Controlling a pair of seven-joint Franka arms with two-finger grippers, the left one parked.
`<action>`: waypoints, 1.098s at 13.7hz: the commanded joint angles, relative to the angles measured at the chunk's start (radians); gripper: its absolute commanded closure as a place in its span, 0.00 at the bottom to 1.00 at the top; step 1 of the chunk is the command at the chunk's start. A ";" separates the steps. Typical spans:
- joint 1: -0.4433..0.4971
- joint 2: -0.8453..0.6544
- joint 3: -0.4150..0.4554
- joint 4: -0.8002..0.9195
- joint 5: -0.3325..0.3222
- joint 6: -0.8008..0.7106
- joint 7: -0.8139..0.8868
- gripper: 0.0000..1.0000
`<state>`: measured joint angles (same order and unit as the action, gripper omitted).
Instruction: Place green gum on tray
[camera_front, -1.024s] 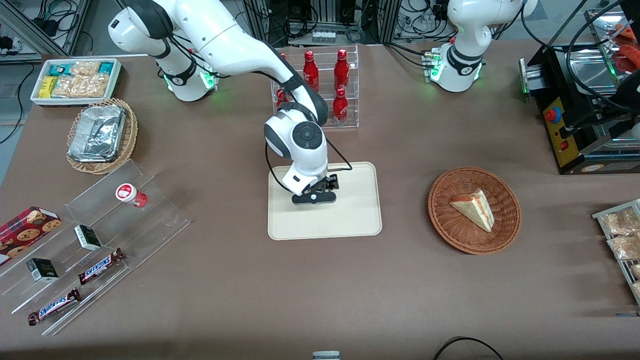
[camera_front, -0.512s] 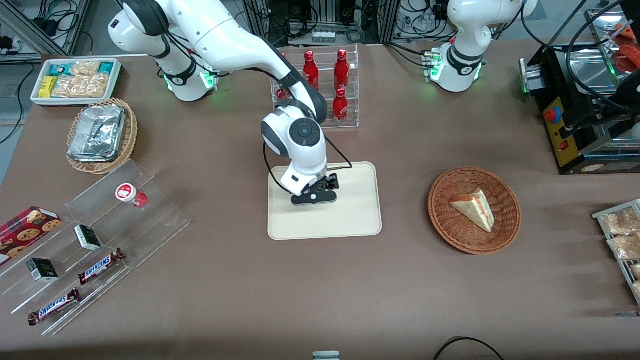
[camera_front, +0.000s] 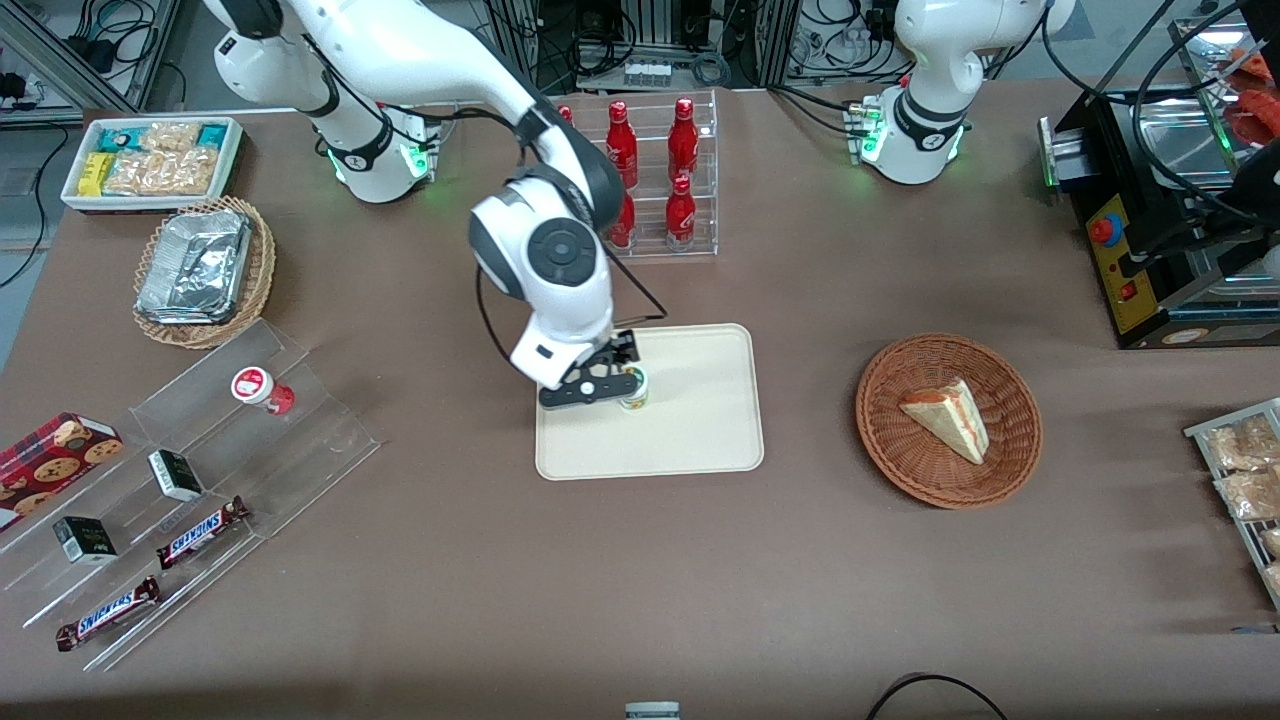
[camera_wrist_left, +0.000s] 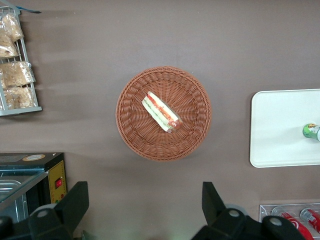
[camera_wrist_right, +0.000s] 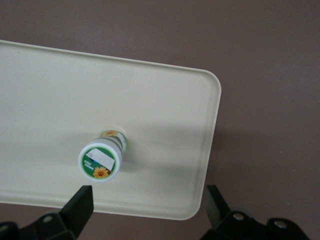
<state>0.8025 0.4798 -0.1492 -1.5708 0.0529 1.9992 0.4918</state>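
The green gum (camera_front: 633, 388) is standing upright on the tray (camera_front: 700, 440), and we can see it's loose. Our gripper (camera_wrist_right: 147, 207) hangs above it with fingers spread wide, holding nothing. The red-label bottle (camera_front: 262, 389) sits toward the working arm's end.

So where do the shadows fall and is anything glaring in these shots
Front view: soft overhead light; the foil container glints, green LEDs glow at the arm bases. Right wrist view: the green gum, upright on the tray, throws a faint wide shadow across it; the open pincer hangs above, clear of the bottle. Left wrist view: the wicker basket casts only a thin shadow.
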 joint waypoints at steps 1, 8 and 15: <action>-0.048 -0.072 0.007 -0.012 0.002 -0.092 -0.086 0.00; -0.209 -0.188 0.007 -0.018 0.005 -0.263 -0.357 0.00; -0.423 -0.306 0.008 -0.078 0.004 -0.272 -0.455 0.00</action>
<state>0.4233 0.2137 -0.1511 -1.6128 0.0530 1.7319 0.0736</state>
